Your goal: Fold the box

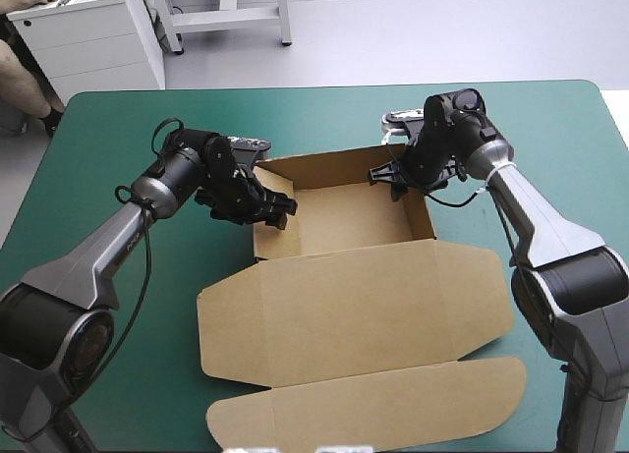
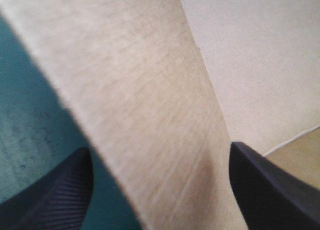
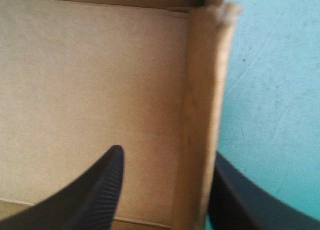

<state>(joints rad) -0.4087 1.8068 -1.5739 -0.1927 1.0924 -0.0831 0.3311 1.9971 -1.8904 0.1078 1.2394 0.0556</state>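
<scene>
Brown box [image 1: 354,306] at middle of teal-green table [image 1: 98,139]: tray with walls raised toward far edge, lid flat toward near edge. Left gripper [image 1: 278,209] astride tray's left wall, black fingers wide apart. Right gripper [image 1: 393,178] astride right wall near far corner, gap narrower, outer finger touching board.

You have the box [image 1: 295,320] lying on the middle of the table [image 1: 88,139]. Its tray [image 1: 344,217] is the far part, and its lid [image 1: 393,296] lies flat on the table on the tray's near side. Your left end effector [image 1: 282,209] sits at the tray's left wall, which runs between its parted fingers. Your right end effector [image 1: 389,178] is at the tray's right wall near the far corner, with one finger inside the tray and the other outside.
</scene>
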